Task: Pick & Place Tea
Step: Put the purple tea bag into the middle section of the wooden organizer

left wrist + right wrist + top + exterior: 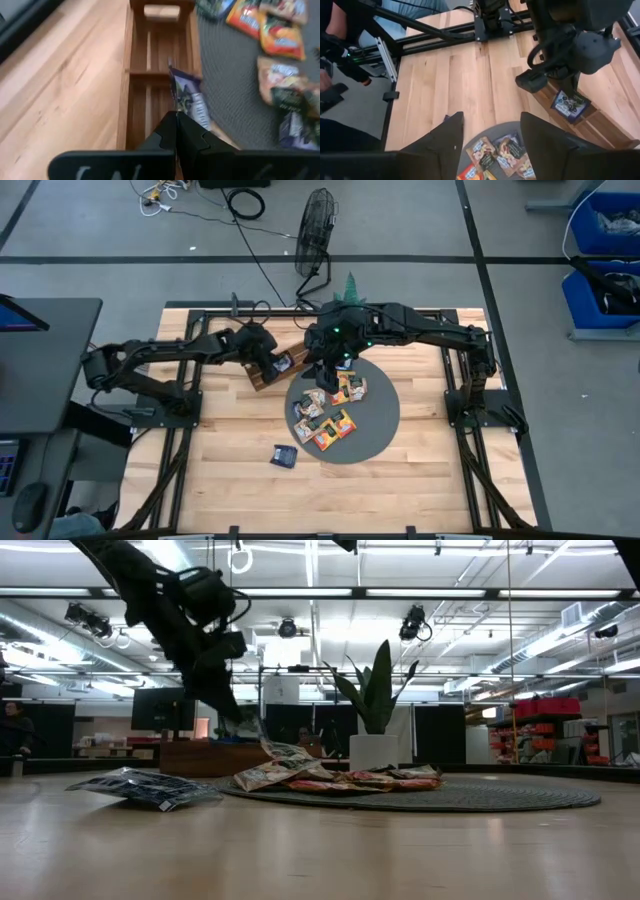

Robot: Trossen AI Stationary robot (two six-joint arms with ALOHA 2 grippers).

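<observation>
Over the long wooden tray (268,372), at the far left edge of the round dark mat (385,425): left gripper (176,131), fingers pinched together on a dark blue-purple tea sachet (189,100). Sachet hanging upright from the fingertips, lower edge still above one of the tray's compartments, close against the tray wall on the mat side. Same sachet visible from the right wrist view as a dark square (570,104) under the left arm, over the tray (600,125).

Above the far part of the mat: right gripper (492,132), fingers spread apart, nothing between them. Directly under it, a cluster of loose tea sachets (502,155) lying flat on the mat, some overlapping. From the high view, same cluster (330,408) near the mat's left half: orange-yellow ones, pale ones and darker ones mixed, touching or just beside each other. From the low view, pile (330,775) heaped low on the mat, one sachet curling upward at its left end.

Off the mat, on the bare wooden table (420,490), near the front left of the mat: one more dark blue sachet (284,456), lying alone, well apart from the tray. Same one flat in the low view (150,788).

Beyond the table: a potted plant (378,710) in a white pot, and a standing fan (316,230) on the floor.
</observation>
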